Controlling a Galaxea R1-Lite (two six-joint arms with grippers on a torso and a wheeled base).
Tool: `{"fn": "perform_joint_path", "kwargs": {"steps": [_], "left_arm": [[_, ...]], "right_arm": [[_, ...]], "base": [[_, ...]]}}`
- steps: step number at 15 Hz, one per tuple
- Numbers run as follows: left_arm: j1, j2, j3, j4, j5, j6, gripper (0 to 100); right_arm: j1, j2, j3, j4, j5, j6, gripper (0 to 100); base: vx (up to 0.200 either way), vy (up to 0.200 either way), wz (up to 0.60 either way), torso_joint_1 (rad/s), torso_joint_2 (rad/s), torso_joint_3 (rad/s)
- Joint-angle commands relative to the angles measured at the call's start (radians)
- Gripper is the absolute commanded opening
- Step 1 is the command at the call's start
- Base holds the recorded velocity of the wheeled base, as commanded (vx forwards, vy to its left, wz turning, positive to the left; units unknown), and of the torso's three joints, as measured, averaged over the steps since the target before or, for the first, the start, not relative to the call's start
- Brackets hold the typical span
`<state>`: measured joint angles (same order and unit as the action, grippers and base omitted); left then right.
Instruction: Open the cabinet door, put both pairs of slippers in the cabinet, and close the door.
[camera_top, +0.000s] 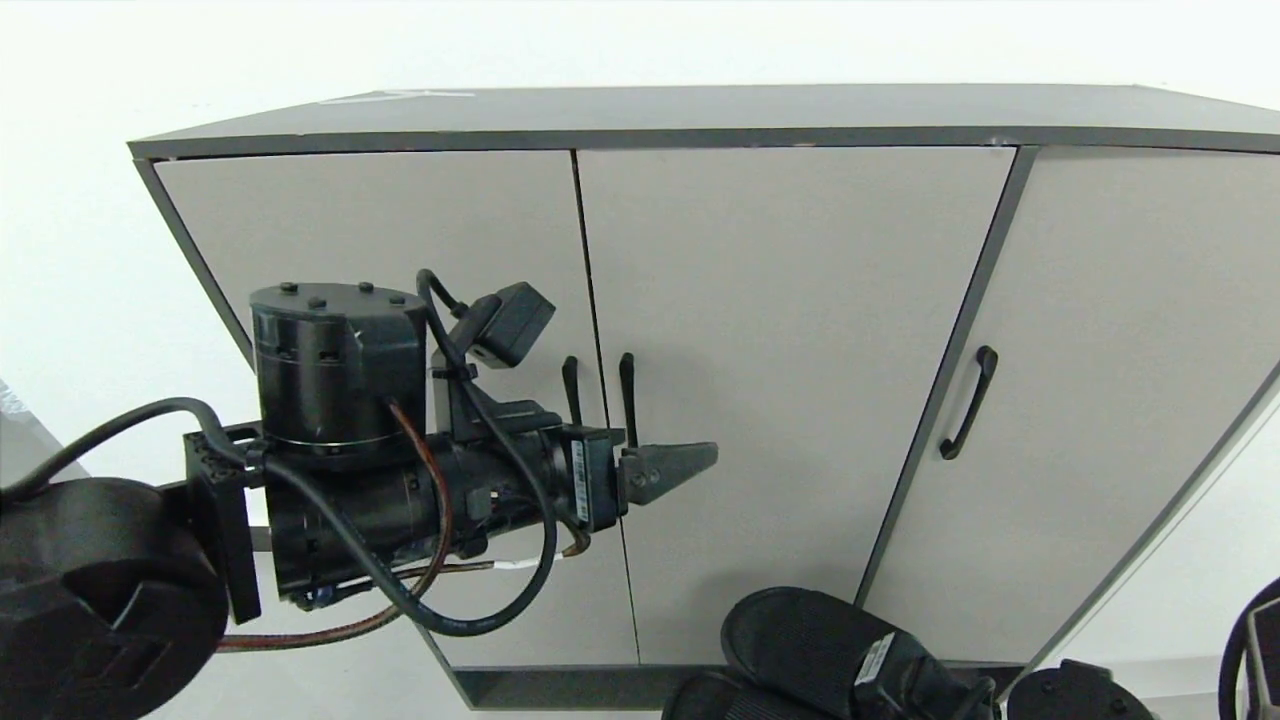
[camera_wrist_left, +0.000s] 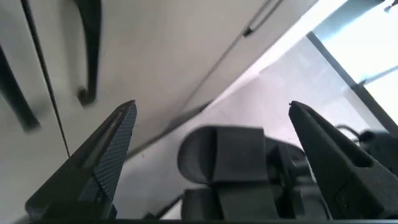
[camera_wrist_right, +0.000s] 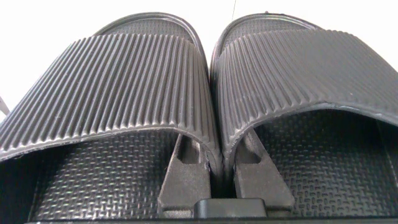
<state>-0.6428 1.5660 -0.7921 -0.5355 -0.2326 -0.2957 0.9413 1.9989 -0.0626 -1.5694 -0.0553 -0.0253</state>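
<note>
Left gripper (camera_top: 703, 459): jaws spread wide, holding nothing, tips over the middle door (camera_top: 790, 330), just at 5 o'clock of its handle (camera_top: 627, 386); contact with the door unclear. Right gripper (camera_wrist_right: 219, 152): jaws pinching the touching inner strap walls of a black ribbed slipper pair (camera_wrist_right: 149, 74), one finger inside each slipper. Pair sits at 5 o'clock in the head view, at the foot of the cabinet (camera_top: 700, 110). All doors shut; right door handle (camera_top: 968, 403) at 3 o'clock.

White wall (camera_top: 640, 40), pale floor (camera_wrist_left: 292, 74) (evenly lit)
</note>
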Motion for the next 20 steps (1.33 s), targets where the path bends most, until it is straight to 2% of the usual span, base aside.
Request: {"fn": "perform_joint_path", "kwargs": {"steps": [1, 5, 20], "left_arm": [[0.026, 0.022, -0.021, 0.000, 0.002, 0.010, 100], [0.069, 0.065, -0.053, -0.001, 0.004, 0.012, 100], [0.071, 0.169, -0.168, -0.004, 0.002, 0.012, 100]], "right_arm": [[-0.001, 0.004, 0.000, -0.001, 0.000, -0.001, 0], [-0.010, 0.008, 0.001, -0.001, 0.000, -0.001, 0], [-0.013, 0.008, 0.003, -0.001, 0.000, -0.002, 0]], "base": [[0.000, 0.000, 0.00, 0.000, 0.00, 0.000], [0.000, 0.000, 0.00, 0.000, 0.00, 0.000], [0.000, 0.000, 0.00, 0.000, 0.00, 0.000]]}}
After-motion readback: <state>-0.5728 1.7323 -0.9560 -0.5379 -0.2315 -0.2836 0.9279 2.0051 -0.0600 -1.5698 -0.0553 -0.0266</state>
